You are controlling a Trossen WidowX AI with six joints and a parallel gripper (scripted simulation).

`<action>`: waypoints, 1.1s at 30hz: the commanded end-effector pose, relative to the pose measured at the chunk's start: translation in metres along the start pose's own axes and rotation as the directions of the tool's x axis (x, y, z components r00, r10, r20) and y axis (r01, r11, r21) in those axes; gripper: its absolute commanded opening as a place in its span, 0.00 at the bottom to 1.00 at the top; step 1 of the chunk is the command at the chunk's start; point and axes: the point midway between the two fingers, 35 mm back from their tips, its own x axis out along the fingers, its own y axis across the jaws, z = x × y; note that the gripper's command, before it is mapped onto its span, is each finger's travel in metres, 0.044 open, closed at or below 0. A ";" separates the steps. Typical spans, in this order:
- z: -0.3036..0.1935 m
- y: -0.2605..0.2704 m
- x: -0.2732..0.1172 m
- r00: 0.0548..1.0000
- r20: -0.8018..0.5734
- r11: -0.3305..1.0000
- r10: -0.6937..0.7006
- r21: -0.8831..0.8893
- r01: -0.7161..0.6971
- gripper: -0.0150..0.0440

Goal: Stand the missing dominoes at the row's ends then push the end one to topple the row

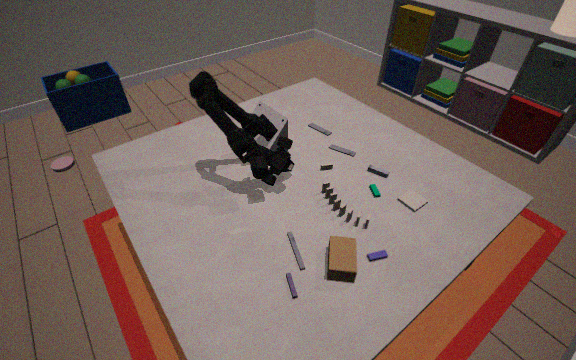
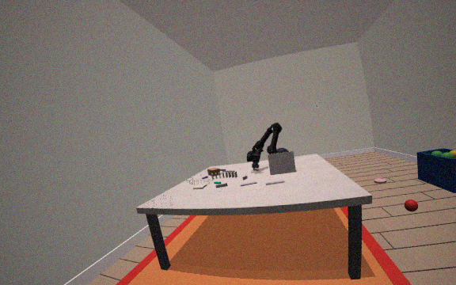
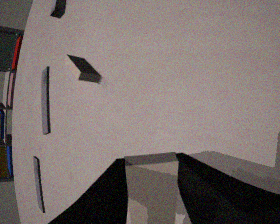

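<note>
My fingers [image 1: 282, 172] [image 2: 255, 169] are pinching a pale grey, flat rectangular domino [image 3: 152, 185], above the white tabletop [image 1: 208, 250] [image 2: 260, 199] [image 3: 191, 100] and well apart from the curved row of small dark upright dominoes [image 1: 342, 211] [image 2: 229, 174]. That row is my landmark: it stands between me and the tan rectangular box [image 1: 342, 252] [image 2: 214, 171], which sits near its far end. Near the row's end closer to me, a small loose dark-sided block [image 1: 326, 167] [image 2: 245, 177] [image 3: 83, 70] rests apart from it; I can't tell whether that is another missing domino.

Off one side of the row lie a small green block [image 1: 375, 190] [image 2: 217, 182], a short dark bar [image 1: 378, 171] [image 2: 222, 185] [image 3: 58, 8] and a thin pale square tile [image 1: 412, 201] [image 2: 199, 187]. Beyond the row's end nearer me are two slim grey bars [image 1: 342, 150] [image 2: 248, 184] [image 3: 46, 100], apart from each other. Past the other end, a blue-purple block [image 1: 377, 255] lies to one side of the box, with a long grey strip [image 1: 295, 250] and a short purple bar [image 1: 291, 285] to the other. I touch none of the standing dominoes.
</note>
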 end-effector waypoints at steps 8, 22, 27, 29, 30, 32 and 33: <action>0.005 -0.003 0.000 0.977 0.208 0.998 0.046 -0.060 -0.035 0.44; 0.011 -0.012 -0.010 0.877 0.478 0.986 0.036 -0.161 0.047 0.44; 0.012 -0.015 -0.016 0.825 0.565 0.975 0.017 -0.193 0.112 0.44; 0.013 -0.016 -0.019 0.802 0.597 0.969 0.008 -0.204 0.142 0.44; 0.013 -0.017 -0.020 0.790 0.613 0.965 0.004 -0.209 0.158 0.44; 0.013 -0.018 -0.023 0.766 0.643 0.956 -0.007 -0.220 0.193 0.44; 0.013 -0.019 -0.025 0.753 0.658 0.951 -0.012 -0.224 0.211 0.44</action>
